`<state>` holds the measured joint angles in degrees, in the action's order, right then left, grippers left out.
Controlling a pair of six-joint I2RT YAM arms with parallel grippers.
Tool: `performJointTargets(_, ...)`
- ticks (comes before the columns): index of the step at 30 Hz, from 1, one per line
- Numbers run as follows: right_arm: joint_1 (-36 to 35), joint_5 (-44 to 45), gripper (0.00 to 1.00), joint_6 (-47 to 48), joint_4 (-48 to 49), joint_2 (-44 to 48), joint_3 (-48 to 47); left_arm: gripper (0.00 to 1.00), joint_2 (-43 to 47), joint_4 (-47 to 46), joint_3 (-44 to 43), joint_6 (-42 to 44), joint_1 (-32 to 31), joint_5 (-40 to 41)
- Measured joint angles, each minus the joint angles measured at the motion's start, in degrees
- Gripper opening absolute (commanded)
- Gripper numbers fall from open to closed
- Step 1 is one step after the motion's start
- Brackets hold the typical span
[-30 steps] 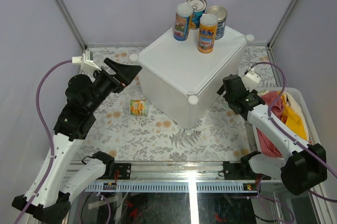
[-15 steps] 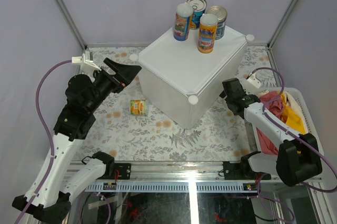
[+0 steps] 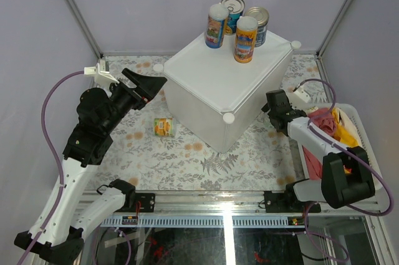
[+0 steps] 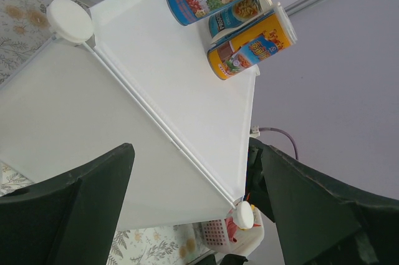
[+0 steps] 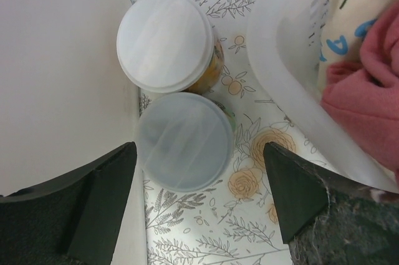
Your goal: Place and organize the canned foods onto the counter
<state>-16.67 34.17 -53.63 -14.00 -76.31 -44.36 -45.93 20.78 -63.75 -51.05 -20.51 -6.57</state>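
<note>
White-lidded tins (image 5: 165,40) are standing paired between the counter (image 3: 218,84) and the basket (image 5: 280,40) under our right gripper (image 5: 198,149), whose jaws we are holding apart and empty, like our left gripper (image 3: 157,90) beside the counter; four tins (image 3: 237,25) are sitting on its far corner, one tin (image 3: 164,127) lying on the mat (image 3: 187,159).

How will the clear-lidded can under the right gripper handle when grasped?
Probably rigid: the clear-lidded can is a cylinder. Standing upright, it shouldn't roll. It crowds the white-lidded can and the counter, so grasping may knock its neighbour.
</note>
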Motion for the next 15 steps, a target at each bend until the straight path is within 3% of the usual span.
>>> performJointTargets(15, 1.2, -2.2, 0.90, 0.8, 4.9, -5.3, -0.1, 0.83, 0.0, 0.0, 0.0, 0.0, 0.0, 0.5)
